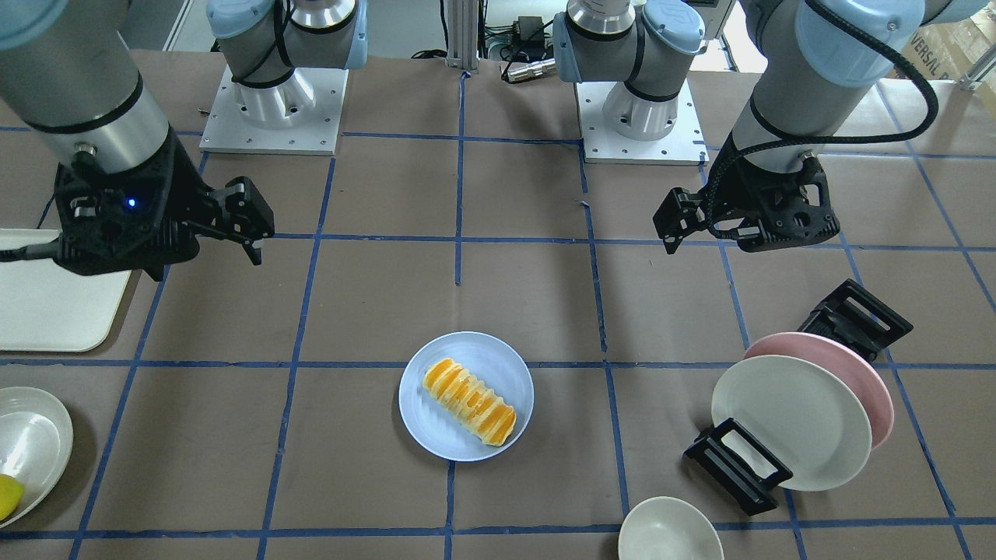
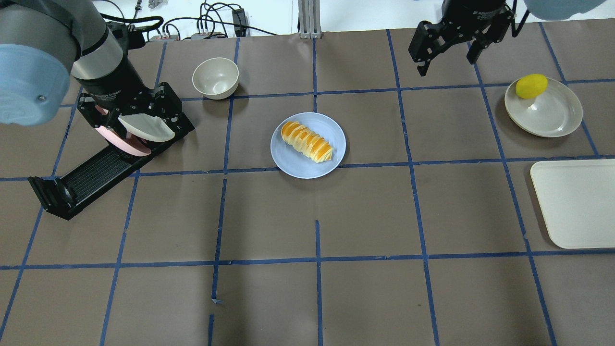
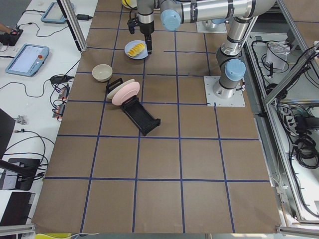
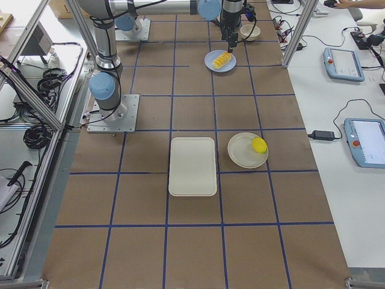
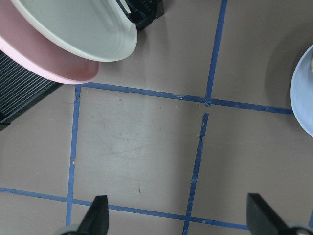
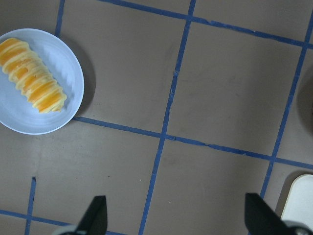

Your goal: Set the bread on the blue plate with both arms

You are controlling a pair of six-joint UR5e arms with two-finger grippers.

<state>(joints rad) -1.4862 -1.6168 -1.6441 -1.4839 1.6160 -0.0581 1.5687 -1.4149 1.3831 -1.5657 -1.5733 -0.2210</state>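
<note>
The bread [image 1: 469, 400] lies diagonally on the blue plate [image 1: 498, 358] at the middle of the table, also in the overhead view [image 2: 307, 142] on the plate [image 2: 293, 163]. My left gripper [image 1: 675, 222] hangs open and empty above the table, beside the dish rack; its wrist view shows the plate's edge [image 5: 305, 98] at the right and bare table between spread fingertips [image 5: 98, 218]. My right gripper [image 1: 250, 225] is open and empty, raised well to the other side of the plate [image 2: 447, 65]. Its wrist view shows the bread [image 6: 33, 76] on the plate [image 6: 19, 120].
A black dish rack [image 1: 735, 467] holds a pink plate [image 1: 864, 373] and a cream plate [image 1: 790, 420]. A cream bowl [image 2: 215, 77] stands near it. A yellow fruit [image 2: 531, 85] lies on a cream dish [image 2: 547, 113]. A cream tray [image 2: 574, 202] lies at the right.
</note>
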